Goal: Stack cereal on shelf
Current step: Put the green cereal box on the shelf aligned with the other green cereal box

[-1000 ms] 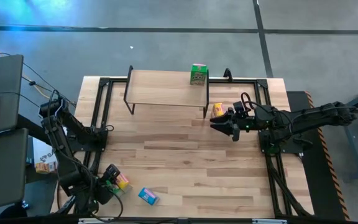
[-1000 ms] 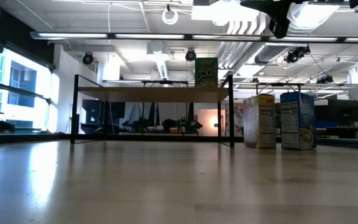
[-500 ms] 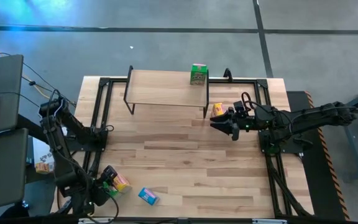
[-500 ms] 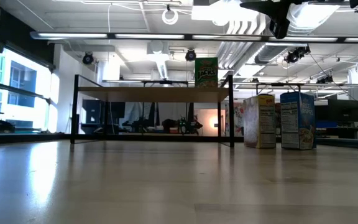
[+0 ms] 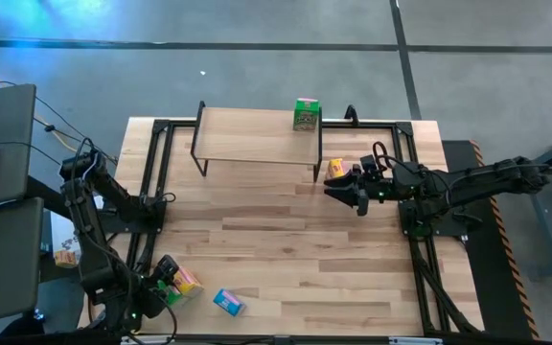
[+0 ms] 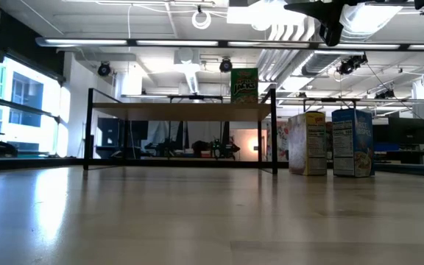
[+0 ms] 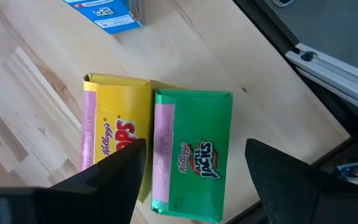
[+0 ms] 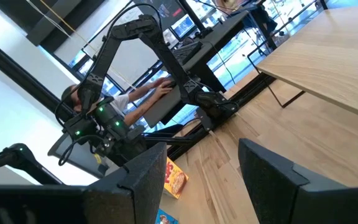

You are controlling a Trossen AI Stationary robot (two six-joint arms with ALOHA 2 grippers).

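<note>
The floor (image 5: 257, 57) around the table was grey with dark lines. Long lights (image 6: 160, 43) shone on the white ceiling. A big bright window (image 6: 13, 103) stood at one side.

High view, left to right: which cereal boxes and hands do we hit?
Left hand → yellow box → blue box → green box on the shelf → yellow box by the shelf's leg → right hand.
</note>
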